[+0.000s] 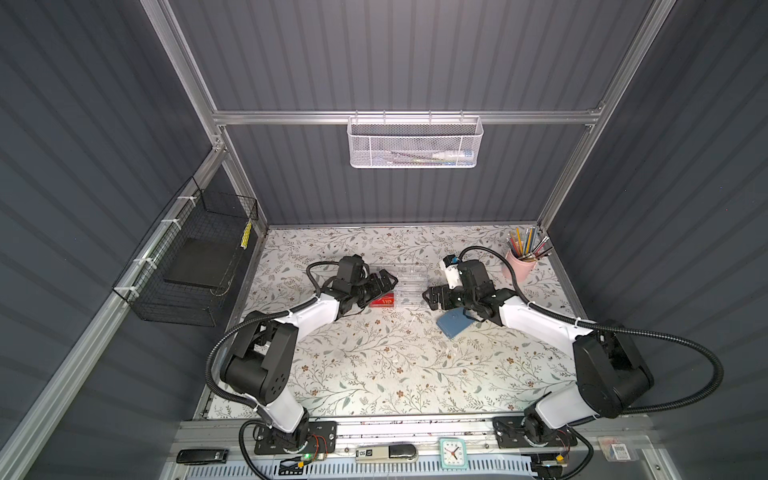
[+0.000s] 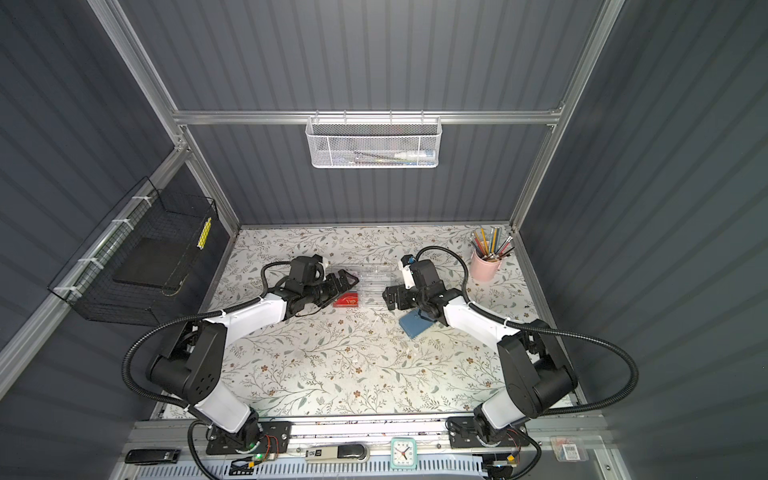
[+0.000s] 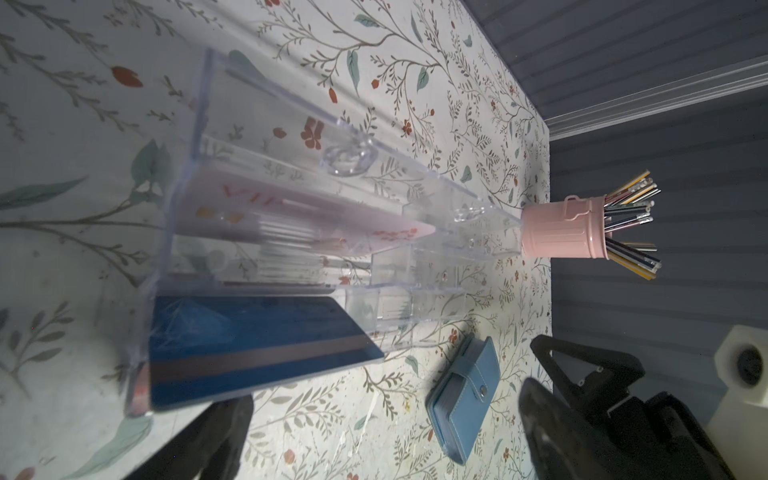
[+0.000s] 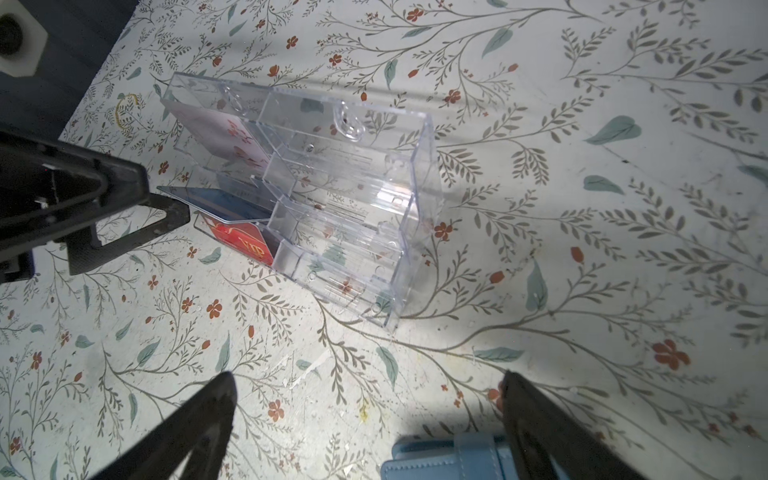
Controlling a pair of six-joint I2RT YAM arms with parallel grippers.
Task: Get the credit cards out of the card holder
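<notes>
Light pools bright on the front of the table (image 1: 415,395), walls are dim, and close objects blur in wrist views.

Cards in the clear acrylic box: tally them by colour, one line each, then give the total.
Blue card: 1
Red VIP card: 1
Pink-white card: 1
Total: 3

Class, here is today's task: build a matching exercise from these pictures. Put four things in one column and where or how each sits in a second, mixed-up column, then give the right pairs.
1. card holder
2. red card
3. pink cup
4. mesh basket

A. hangs high at the back
B. lies flat, snapped shut
C. sits inside the clear box
D. stands in the far right corner

Pairs: 1-B, 2-C, 3-D, 4-A
</notes>
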